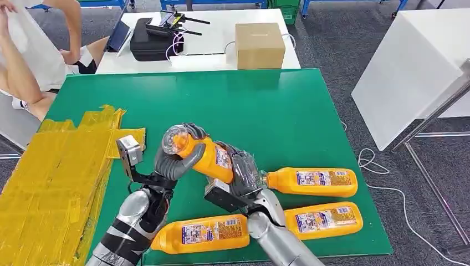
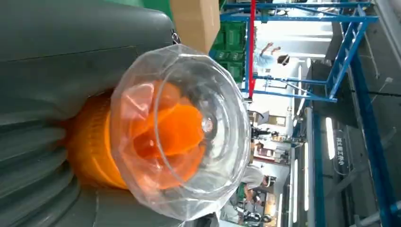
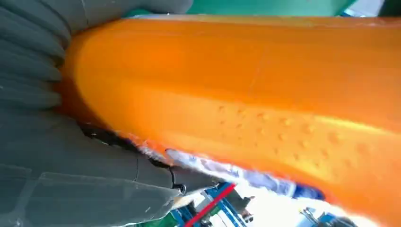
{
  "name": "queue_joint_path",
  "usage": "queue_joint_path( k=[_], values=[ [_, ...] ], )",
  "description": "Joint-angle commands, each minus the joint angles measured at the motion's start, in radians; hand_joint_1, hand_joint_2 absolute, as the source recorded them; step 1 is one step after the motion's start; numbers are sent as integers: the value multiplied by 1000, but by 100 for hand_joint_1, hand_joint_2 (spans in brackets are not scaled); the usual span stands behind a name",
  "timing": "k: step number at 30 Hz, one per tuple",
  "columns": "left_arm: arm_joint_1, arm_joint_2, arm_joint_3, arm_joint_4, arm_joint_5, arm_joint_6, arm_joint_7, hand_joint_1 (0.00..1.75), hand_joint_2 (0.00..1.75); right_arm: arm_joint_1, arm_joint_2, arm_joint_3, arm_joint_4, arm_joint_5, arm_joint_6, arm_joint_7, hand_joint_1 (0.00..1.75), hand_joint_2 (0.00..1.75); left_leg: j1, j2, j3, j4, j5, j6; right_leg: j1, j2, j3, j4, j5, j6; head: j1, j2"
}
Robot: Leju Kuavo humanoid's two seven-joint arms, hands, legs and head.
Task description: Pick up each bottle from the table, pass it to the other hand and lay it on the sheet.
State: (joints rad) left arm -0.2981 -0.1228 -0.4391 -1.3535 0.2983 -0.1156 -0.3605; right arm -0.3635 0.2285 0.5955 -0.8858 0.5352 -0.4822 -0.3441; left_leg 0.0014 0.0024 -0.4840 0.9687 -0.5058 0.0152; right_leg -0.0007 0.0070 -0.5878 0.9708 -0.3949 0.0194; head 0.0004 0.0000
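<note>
**Both hands on one orange bottle above the green table**

From overhead, the lifted bottle (image 1: pixel 202 155) hangs tilted over the green table (image 1: pixel 266 105), clear cap end up and to the left. The left hand (image 1: pixel 177 160) wraps its fingers around the neck just under the cap; the right hand (image 1: pixel 241 172) clasps the lower body. Three other bottles lie flat on the green surface: one (image 1: pixel 313 182) just right of the right hand, one (image 1: pixel 324 219) nearer the front edge, one (image 1: pixel 202 234) between the two forearms. The yellow sheet (image 1: pixel 55 177) lies off to the left, well apart from the held bottle.

The left wrist camera looks straight into the clear cap (image 2: pixel 182 130), grey fingers (image 2: pixel 33 156) closed beside it. The right wrist camera shows the bottle's orange side (image 3: pixel 255 90), label edge and grey fingers (image 3: pixel 33 52) pressed against it.
</note>
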Motion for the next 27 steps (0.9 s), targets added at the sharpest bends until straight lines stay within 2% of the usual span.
queue_joint_path(
  k=[1,2,3,5,7,10,12,17,20,23,25,27],
  values=[
    [-23,6,11,22,4,32,-13,175,175,0,-17,1,-44,-28,-32,-32,0,175,1,-1,1,0,0,0,1,-1,1,-1,0,0,0,0],
    [-11,-2,56,6,-72,168,-70,175,175,31,-15,-26,-117,-79,-94,-132,0,175,1,-2,2,-1,-1,-1,1,-2,3,-1,-1,0,0,0],
    [-3,22,67,-18,-73,204,-74,175,175,63,-42,-16,-211,-85,-94,-129,0,175,1,-1,2,-1,-1,-1,1,-1,2,-1,-1,0,0,0],
    [9,42,119,-50,-94,238,-79,175,175,118,-92,2,-402,-66,-73,-60,0,175,2,-1,4,-1,-2,-1,2,-1,4,-2,-1,1,0,0],
    [14,42,146,-64,-139,284,-94,175,175,140,-108,6,-476,-63,-64,-55,0,175,2,0,1,0,-2,-1,2,0,2,0,-2,0,0,0],
    [10,37,186,-86,-278,446,-143,175,175,166,-129,18,-564,-67,-59,-57,0,175,0,-1,-1,0,0,0,0,-1,0,0,0,0,0,0],
    [6,42,203,-99,-294,473,-146,175,175,173,-133,21,-585,-42,-81,-67,0,175,2,-2,1,1,-2,-1,2,-2,2,0,-2,1,0,0],
    [-9,53,236,-130,-485,664,-187,175,175,167,-127,0,-560,-42,-87,-57,0,175,2,0,2,0,-2,-1,2,0,3,-2,-1,0,0,0],
    [-14,62,239,-138,-548,707,-185,175,175,168,-127,-3,-568,-42,-88,-59,0,175,1,-1,0,0,-1,-1,1,-1,1,-1,-1,0,0,0],
    [-34,93,235,-120,-789,812,-128,175,175,171,-131,-11,-593,-38,-93,-62,0,175,1,-1,1,0,-1,-1,1,-1,2,-1,-1,0,0,0],
    [-43,82,289,-110,-1034,814,-70,175,175,174,-134,-19,-613,-35,-98,-64,0,175,1,-1,0,0,0,0,0,-1,0,0,0,0,0,0],
    [-49,84,289,-101,-1037,814,-68,175,175,175,-137,-21,-622,-34,-98,-64,0,175,1,-1,0,0,-1,-1,1,-1,1,0,0,0,0,0]
  ],
)
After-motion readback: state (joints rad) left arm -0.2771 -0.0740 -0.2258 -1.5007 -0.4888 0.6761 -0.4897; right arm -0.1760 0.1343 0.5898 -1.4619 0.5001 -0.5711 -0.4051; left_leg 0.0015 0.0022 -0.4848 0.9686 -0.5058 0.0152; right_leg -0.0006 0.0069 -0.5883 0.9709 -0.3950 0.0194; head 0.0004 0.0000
